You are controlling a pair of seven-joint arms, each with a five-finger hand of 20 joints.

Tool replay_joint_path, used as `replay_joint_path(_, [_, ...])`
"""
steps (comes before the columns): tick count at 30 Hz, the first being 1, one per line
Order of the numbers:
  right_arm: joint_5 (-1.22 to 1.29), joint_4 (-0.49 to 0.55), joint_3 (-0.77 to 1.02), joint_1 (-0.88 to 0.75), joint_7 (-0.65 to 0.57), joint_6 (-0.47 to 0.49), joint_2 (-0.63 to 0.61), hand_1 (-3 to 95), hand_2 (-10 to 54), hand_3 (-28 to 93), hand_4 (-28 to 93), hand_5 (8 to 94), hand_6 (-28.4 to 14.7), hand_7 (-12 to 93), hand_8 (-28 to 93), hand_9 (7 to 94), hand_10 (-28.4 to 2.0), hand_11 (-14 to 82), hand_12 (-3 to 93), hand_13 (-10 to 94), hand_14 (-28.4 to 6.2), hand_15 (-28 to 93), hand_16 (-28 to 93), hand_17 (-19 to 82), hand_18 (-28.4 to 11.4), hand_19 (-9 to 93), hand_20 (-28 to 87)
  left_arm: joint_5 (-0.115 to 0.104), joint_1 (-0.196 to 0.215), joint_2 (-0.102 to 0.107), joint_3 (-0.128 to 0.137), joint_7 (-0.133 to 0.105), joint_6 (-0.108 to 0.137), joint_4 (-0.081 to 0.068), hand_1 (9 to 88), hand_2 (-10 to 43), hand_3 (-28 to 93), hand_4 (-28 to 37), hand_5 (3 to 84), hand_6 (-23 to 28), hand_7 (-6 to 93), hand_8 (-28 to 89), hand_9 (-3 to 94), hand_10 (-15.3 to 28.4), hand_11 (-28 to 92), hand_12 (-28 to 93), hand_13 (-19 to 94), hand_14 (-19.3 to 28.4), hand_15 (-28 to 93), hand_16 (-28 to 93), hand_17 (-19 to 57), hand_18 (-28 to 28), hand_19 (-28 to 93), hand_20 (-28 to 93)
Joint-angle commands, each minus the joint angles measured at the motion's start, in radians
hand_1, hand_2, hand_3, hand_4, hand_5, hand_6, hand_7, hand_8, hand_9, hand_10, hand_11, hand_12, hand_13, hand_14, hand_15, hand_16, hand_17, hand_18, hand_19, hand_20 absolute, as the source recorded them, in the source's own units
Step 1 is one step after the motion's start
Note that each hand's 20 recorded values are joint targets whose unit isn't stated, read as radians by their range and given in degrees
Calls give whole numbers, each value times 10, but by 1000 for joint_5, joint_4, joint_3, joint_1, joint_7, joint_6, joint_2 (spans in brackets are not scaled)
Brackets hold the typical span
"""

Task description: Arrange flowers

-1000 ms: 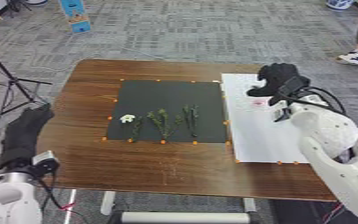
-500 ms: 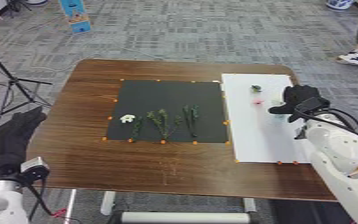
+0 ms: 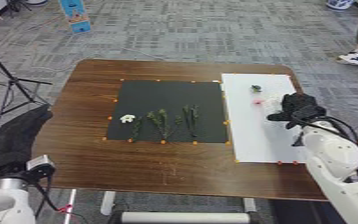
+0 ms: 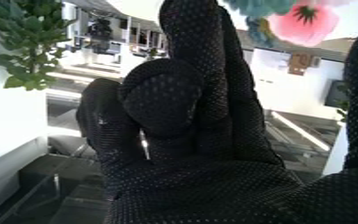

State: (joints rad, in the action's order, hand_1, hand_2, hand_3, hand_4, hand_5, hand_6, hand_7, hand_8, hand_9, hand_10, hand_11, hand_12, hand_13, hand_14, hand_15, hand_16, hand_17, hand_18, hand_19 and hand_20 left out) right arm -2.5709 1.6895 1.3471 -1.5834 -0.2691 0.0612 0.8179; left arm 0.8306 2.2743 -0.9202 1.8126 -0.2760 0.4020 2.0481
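At three o'clock, the white sheet [image 3: 257,135] is partly hidden by the loosely spread right robot hand [image 3: 297,109]; the left robot hand [image 3: 17,137] is unclenched.

The brown wooden table [image 3: 113,170] carries a black sheet [image 3: 171,92], set in from its left edge and nearer the far edge than the near one. Just beside that, a longer white sheet [image 3: 257,136] runs along the right edge, starting near the far right corner and reaching closer to the table's near edge. Small orange markers [image 3: 163,142] dot the borders of both sheets, and pale scuffs [image 3: 168,167] mark the wood toward the near edge.
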Motion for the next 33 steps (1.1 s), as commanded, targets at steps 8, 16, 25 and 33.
replay_joint_path(8, [-98, -81, -48, 16, -38, -19, 47, 319, -95, 604, -135, 735, -41, 161, -56, 881, -118, 324, 295, 882, -53, 595, 410, 559, -216, 932, 597, 9, -20, -11, -16, 3, 5, 13, 235, 3, 733, -272, 503, 51, 124, -78, 475, 132, 174, 104, 327, 124, 93, -12, 69, 73, 44, 156])
replay_joint_path(16, [-102, -71, -60, 16, -34, 2, 33, 526, -41, 519, -138, 790, -22, 173, 156, 919, -105, 325, 296, 905, -44, 583, 418, 579, -206, 932, 600, 11, -6, 1, 3, 9, 4, 21, 235, 1, 734, -272, 504, 52, 123, -78, 476, 132, 174, 105, 329, 124, 93, -12, 69, 74, 43, 156])
replay_joint_path(25, [-35, 24, -83, 35, -21, -34, 7, 560, -4, 519, -138, 804, -12, 191, 194, 926, -96, 337, 304, 909, -42, 584, 423, 584, -203, 932, 603, 9, 25, 23, 47, 5, -29, 35, 234, -2, 735, -270, 504, 53, 122, -78, 477, 132, 174, 105, 330, 125, 93, -12, 68, 74, 42, 156])
replay_joint_path(33, [53, 122, -228, 189, 29, -80, -3, 556, -5, 536, -139, 809, -13, 191, 204, 926, -96, 345, 308, 908, -42, 590, 427, 584, -204, 932, 609, 10, 45, 51, 89, 12, -57, 39, 233, -3, 735, -269, 504, 53, 122, -78, 477, 133, 173, 105, 329, 125, 93, -12, 68, 74, 42, 155])
